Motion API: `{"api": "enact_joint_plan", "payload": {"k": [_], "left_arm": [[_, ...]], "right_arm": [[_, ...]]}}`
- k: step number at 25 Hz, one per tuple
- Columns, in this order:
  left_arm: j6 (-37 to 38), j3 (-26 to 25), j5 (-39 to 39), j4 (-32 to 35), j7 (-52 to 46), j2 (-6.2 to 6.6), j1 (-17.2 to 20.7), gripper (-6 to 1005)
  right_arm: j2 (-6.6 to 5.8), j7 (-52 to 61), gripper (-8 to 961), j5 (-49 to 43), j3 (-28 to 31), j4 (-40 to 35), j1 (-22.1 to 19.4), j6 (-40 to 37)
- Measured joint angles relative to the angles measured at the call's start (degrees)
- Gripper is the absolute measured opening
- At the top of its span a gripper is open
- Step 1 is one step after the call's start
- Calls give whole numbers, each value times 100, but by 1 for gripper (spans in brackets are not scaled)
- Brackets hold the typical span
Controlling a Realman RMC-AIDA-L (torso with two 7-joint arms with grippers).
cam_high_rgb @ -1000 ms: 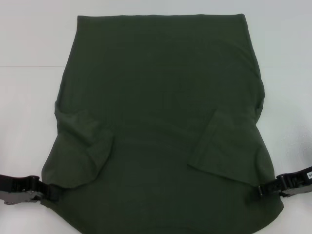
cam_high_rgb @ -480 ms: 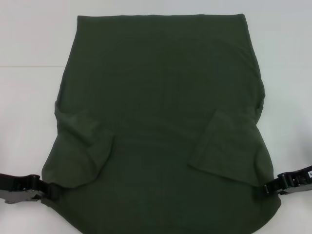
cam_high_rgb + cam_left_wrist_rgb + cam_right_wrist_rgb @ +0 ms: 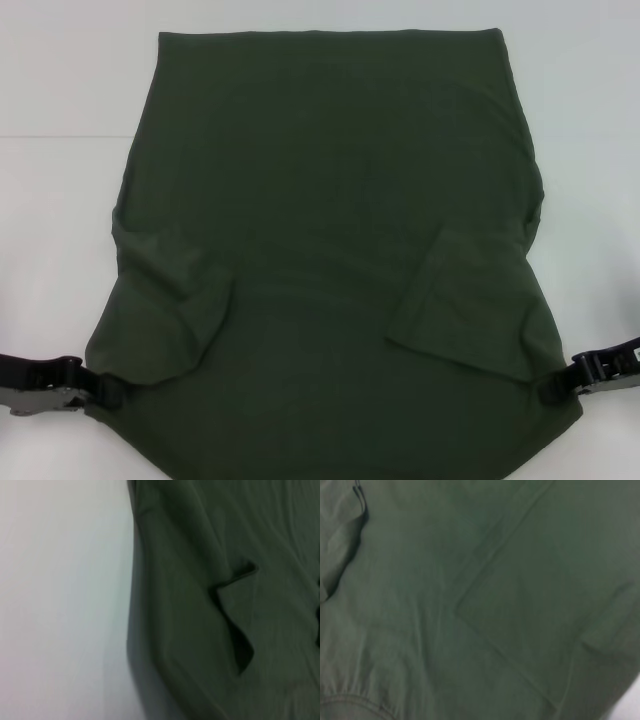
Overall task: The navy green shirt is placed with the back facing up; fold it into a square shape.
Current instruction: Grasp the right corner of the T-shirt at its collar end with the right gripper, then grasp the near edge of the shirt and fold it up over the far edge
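Left pincer (image 3: 108,392) and right pincer (image 3: 552,388) sit at the near corners of the shirt (image 3: 330,230), touching its edges; the left grips cloth; whether the right does I cannot tell. Spread on the white counter (image 3: 60,200), it looks soft and limp; best pinched at those corners.

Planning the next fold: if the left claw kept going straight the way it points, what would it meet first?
The shirt: the left claw points inward at the near left edge, apparently already touching the cloth there.
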Motion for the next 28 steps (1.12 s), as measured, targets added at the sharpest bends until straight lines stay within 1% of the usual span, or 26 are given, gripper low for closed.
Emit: {"api": "enact_joint_plan", "payload": {"k": [4,7,9,13,17,20,22,24,28], "left_arm": [[-5,-42,-36,-2,17,11,-1,44],[38,-43,-105,-17,24,33,-1,44],[109,-44,-124,-48,0,61,0,43],[414,-49,-132,-125,-17,135,42,43],[834,-80,-134,-168,1,160,148,44],[1186,-136,-133,-203,56,160,286,44],[1399,-140,-132,-220,98,152,355,44],[1631,-143,-118,-220,150,134,420,44],[2002,-135,-88,-255,233,114,510,44]], "right_arm": [[-14,-84,99,-2,10,-19,-14,16],[-54,-189,60,7,20,-20,-12,-56],[-98,-342,60,12,8,-18,-10,-174],[-243,-901,59,0,0,4,-4,-599],[-395,-1438,59,-2,-4,9,-32,-1123],[-446,-1755,59,-5,-39,33,-54,-1400],[-453,-1981,58,-36,-124,43,-66,-1589],[-428,-2177,58,-167,-232,44,-70,-1739],[-306,-2512,58,-414,-385,50,-72,-1937]]}}
